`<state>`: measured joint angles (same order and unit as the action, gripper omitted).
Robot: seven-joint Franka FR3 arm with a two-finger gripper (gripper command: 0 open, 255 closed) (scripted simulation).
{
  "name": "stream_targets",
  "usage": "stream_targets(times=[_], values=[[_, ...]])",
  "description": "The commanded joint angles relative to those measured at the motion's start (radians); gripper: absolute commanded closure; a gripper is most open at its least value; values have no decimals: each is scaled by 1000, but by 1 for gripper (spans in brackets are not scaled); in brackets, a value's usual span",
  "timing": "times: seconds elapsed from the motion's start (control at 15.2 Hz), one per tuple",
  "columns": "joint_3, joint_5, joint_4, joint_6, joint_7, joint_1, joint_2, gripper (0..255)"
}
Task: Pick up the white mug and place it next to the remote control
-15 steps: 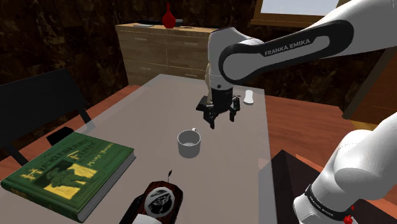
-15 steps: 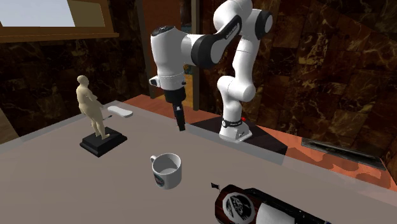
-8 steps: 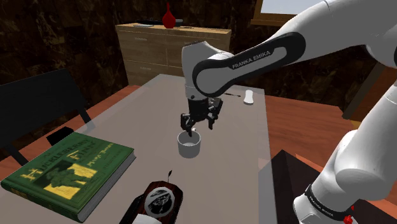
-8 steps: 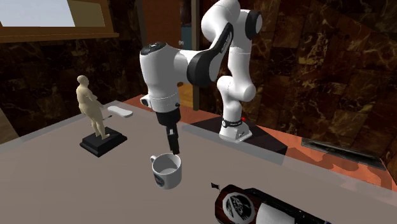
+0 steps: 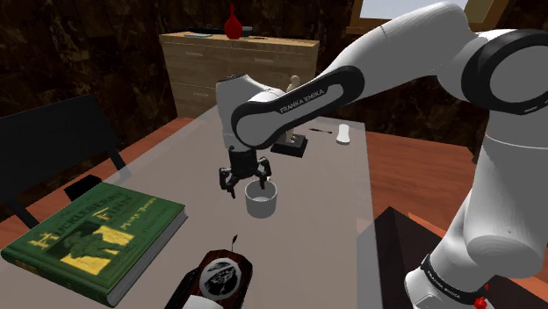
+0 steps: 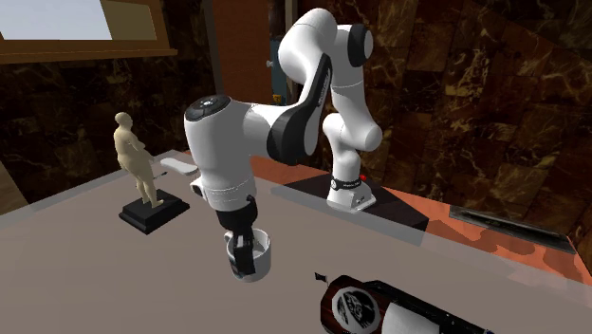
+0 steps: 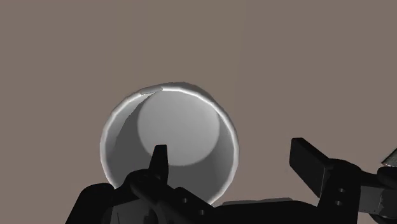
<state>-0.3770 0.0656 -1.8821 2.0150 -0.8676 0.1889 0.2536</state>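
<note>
Pincer [image 5: 247, 183] has dropped; jaws straddle mug [image 5: 263, 206] rim.

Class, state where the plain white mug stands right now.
In the shoulder view the white mug stands upright near the grey table's middle, right of the green book, beneath the open black gripper.

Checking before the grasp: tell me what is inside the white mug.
Inside the mug, a bare grey bottom and one black finger of the open gripper; the wall beneath that finger is covered.

White mug [image 5: 262, 206] upright, mouth up, white remote [image 5: 343, 134] well apart.
</note>
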Motion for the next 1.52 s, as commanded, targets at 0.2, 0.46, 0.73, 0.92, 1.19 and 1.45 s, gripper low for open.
stream_targets(times=[0.2,0.46,0.73,0.92,1.19,1.45], values=[[4,17,-16,56,-16,8,42,0],[6,24,-35,88,-20,10,55,0],[6,24,-35,88,-20,10,55,0],[6,24,-35,88,-20,10,55,255],[6,24,-35,88,-20,10,55,255],[6,24,-35,88,-20,10,55,255]])
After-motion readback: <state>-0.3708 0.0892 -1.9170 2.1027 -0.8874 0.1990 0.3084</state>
